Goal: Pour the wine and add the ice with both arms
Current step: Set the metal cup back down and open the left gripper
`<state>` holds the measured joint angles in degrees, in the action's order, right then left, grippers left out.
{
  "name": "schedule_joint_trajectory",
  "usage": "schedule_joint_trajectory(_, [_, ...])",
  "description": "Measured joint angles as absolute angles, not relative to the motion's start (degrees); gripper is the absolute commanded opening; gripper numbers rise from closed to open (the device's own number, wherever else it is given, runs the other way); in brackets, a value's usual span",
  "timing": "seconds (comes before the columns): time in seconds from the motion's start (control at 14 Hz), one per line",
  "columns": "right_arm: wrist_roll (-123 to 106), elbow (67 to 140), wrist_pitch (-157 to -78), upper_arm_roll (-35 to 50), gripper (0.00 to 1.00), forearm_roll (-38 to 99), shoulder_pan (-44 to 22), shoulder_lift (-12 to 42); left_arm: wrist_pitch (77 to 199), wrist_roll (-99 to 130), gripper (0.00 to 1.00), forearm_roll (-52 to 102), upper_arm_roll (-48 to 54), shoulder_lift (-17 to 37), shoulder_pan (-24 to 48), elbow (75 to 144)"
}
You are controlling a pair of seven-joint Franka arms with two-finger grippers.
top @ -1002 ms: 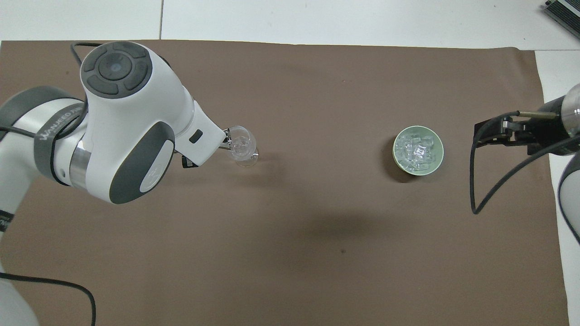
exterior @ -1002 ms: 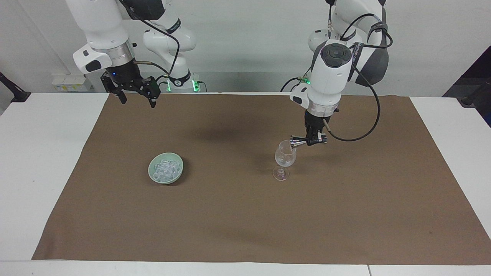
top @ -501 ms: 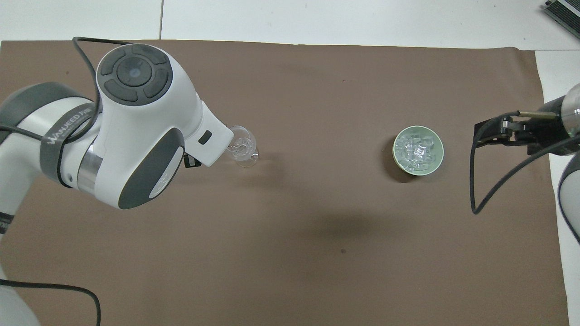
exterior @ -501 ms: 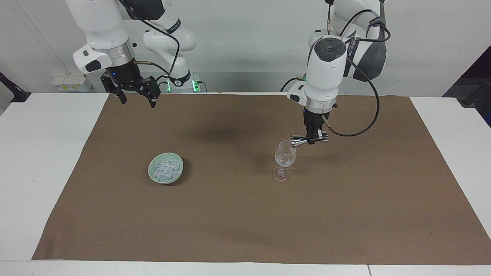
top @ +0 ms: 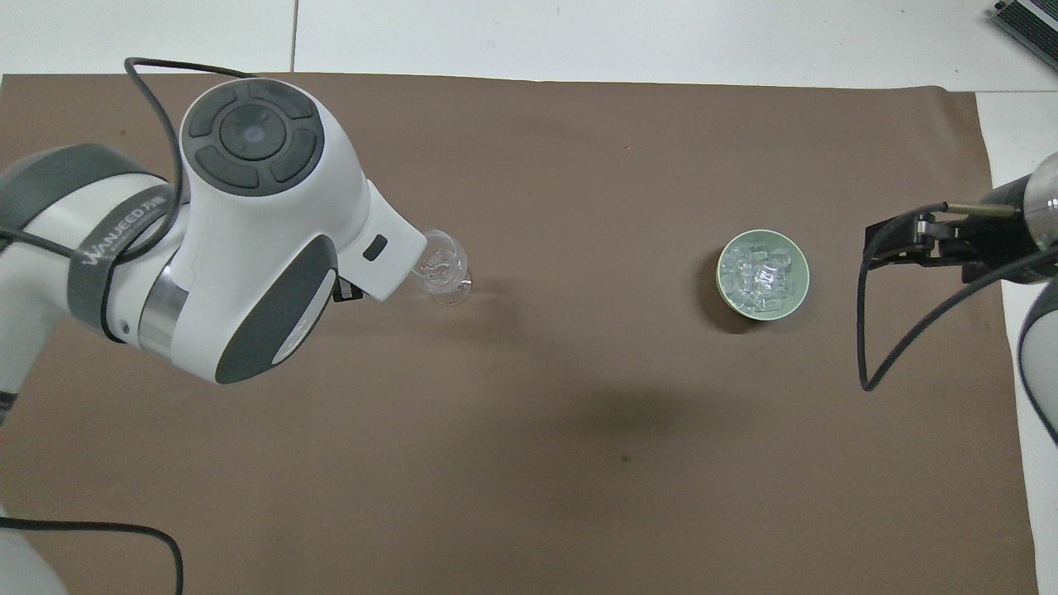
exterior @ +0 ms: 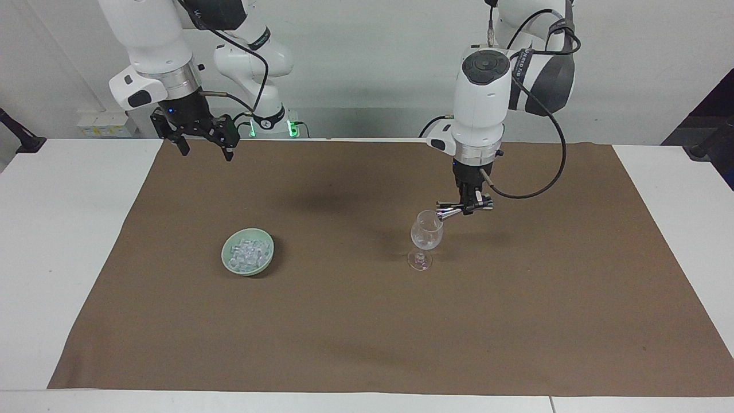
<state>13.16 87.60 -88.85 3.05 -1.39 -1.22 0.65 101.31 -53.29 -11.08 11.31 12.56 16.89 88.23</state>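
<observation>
Up at the robots' edge of the brown mat (exterior: 367, 321), toward its own end of the table (exterior: 63, 229), the right gripper (exterior: 202, 144) hangs in the air with its fingers spread apart and nothing between them; that arm waits. Farther from the robots sits a pale green bowl (exterior: 248, 252) on the mat, and the ice (exterior: 248, 251) lies piled inside it as small clear cubes. Toward the left arm's end stands a clear stemmed glass (exterior: 426, 234), upright on the mat. Just over its rim is the left gripper (exterior: 465, 207), pointing down and clamped on a small metal jigger held sideways.
</observation>
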Motion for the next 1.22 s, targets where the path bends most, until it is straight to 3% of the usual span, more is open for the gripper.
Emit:
schedule_joint_trajectory(0.86, [13.2,87.6,-88.9,3.0,1.00,-1.4,-1.2,0.7,99.7,-90.2,0.00,25.0,10.6,12.6,-9.7,88.3])
schedule_joint_trajectory(1.22, [13.2,87.6,-88.9,3.0,1.00,-1.4,-1.2,0.7,90.2,-109.6,0.00,37.4,10.4,18.5,-22.5,89.2])
